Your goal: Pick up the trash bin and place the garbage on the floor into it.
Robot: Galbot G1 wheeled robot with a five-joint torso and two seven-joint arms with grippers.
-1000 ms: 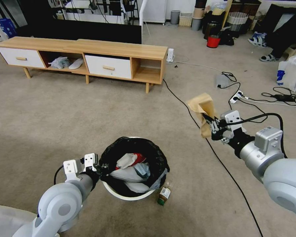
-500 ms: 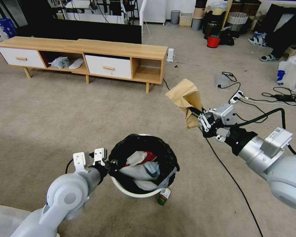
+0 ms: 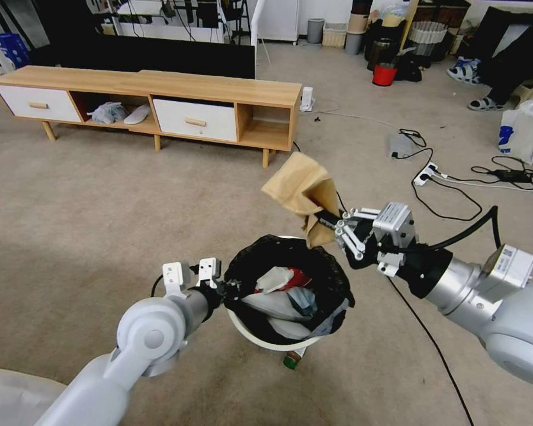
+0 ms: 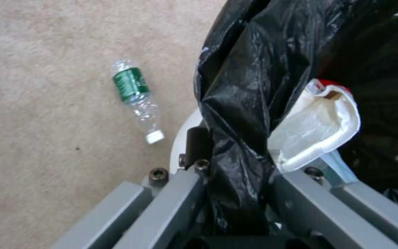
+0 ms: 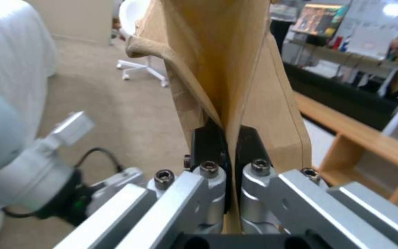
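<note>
Left gripper: the left gripper (image 3: 219,288) was clamped on the near-left rim of the round white plastic trash bin (image 3: 290,344), pinching the crinkled black garbage bag (image 4: 240,114) folded over that rim between its pressed-together fingers.

Bin contents: crumpled white tissue (image 3: 273,278), a scrap of red and pale blue-grey litter lay inside.

Right gripper: the right gripper (image 3: 331,226) hung at the bin's far-right edge, its dark pads (image 5: 210,141) squeezed on a lower fold of a creased tan paper bag (image 3: 299,186).

Paper bag position: most of the tan paper bag stood above and behind the far rim, tilted away from the robot, not yet over the opening's middle.

Risk one: I judged a release here could tip the paper bag off the far rim onto the beige-grey carpet floor (image 3: 100,207), because its bulk sat outside the opening.

Risk two: the paper bag looked wide against the part-filled bin, so it might bridge the rim instead of dropping in.

Risk three: the bin hung from a one-sided pinch on slippery bag, and a knock from the paper bag could swing it or pull the liner loose.

Left on floor: a green-labelled clear plastic bottle (image 4: 136,98) lay on its side just beside the bin, and a small green-capped bottle (image 3: 292,358) peeked out under the near rim.

Surroundings: a black cable (image 3: 432,349) crossed the carpet beneath the right arm; a low wooden cabinet (image 3: 160,103) stood well beyond.
</note>
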